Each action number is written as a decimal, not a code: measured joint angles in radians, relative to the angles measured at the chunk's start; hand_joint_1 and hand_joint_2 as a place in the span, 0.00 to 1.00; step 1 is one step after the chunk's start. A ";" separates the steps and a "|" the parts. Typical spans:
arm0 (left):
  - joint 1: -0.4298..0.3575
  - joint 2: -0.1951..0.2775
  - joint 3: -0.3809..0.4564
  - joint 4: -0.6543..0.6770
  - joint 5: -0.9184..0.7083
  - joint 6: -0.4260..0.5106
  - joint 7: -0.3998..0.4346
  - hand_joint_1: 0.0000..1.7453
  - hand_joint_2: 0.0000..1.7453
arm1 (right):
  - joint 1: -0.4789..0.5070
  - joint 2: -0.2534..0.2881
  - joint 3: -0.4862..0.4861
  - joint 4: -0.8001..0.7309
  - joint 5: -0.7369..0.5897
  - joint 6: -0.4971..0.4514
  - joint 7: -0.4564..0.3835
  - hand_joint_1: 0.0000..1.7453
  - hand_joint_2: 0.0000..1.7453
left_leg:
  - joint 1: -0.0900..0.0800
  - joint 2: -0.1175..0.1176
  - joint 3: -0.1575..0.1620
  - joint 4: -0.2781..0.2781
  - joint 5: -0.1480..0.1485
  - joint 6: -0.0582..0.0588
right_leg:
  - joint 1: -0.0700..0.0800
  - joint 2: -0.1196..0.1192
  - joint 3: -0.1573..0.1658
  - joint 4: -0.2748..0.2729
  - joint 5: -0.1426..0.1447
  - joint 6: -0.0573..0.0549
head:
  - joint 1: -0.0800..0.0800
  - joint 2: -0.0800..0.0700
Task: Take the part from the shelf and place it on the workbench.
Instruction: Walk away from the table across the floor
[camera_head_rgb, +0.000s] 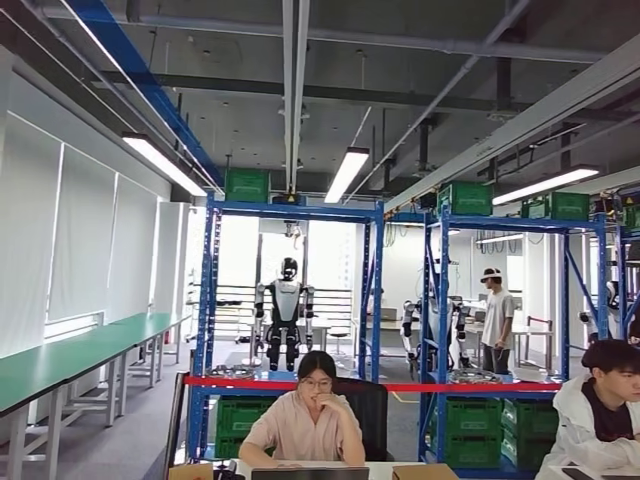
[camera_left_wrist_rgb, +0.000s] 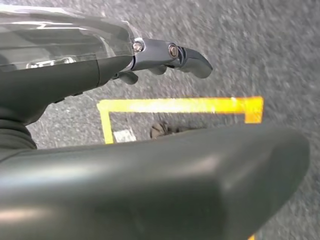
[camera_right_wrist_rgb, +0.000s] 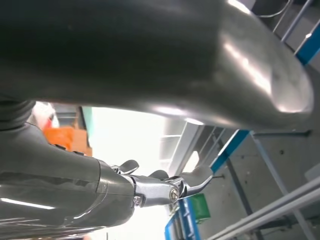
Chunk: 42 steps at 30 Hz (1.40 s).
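Two blue shelf racks (camera_head_rgb: 290, 211) stand ahead in the head view. On their red-edged level lie flat metal parts, one on the left (camera_head_rgb: 226, 371) and one on the right (camera_head_rgb: 474, 376). A long green-topped workbench (camera_head_rgb: 68, 355) runs along the left wall. My left hand (camera_left_wrist_rgb: 113, 170) hangs over grey floor with its fingers (camera_left_wrist_rgb: 188, 57) stretched out, apart from the thumb, and holds nothing. My right hand (camera_right_wrist_rgb: 113, 65) points up toward the ceiling and a blue rack, fingers (camera_right_wrist_rgb: 188, 184) straight, and is also empty.
A person (camera_head_rgb: 309, 420) sits at a desk right in front of the shelves, and another (camera_head_rgb: 604, 410) sits at the right. A third person (camera_head_rgb: 496, 320) stands behind the racks. Two other humanoid robots (camera_head_rgb: 284, 315) stand beyond. Green crates (camera_head_rgb: 528, 417) fill the bottom level. Yellow tape (camera_left_wrist_rgb: 177, 105) marks the floor.
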 joint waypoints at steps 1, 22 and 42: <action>0.000 0.000 0.002 0.000 0.000 0.002 0.000 0.00 0.00 | 0.012 0.004 -0.012 0.004 -0.001 0.010 0.000 0.00 0.00 | -0.001 0.003 -0.011 0.000 0.009 0.006 | -0.002 0.000 -0.015 0.051 -0.050 0.005 | 0.000 0.000; 0.010 -0.007 0.058 -0.001 0.020 0.005 -0.002 0.00 0.00 | 0.046 0.036 -0.220 0.460 0.168 -0.094 0.042 0.00 0.00 | -0.002 0.001 -0.112 0.233 -0.035 -0.047 | 0.009 -0.011 0.074 -0.094 0.035 -0.052 | 0.002 0.000; 0.005 -0.006 0.072 -0.002 -0.010 0.004 -0.005 0.00 0.00 | -0.120 -0.090 -0.461 1.479 0.449 -0.609 0.221 0.00 0.00 | -0.015 0.011 -0.105 0.005 0.101 -0.009 | 0.003 0.000 0.249 -0.123 -0.076 -0.012 | 0.001 0.001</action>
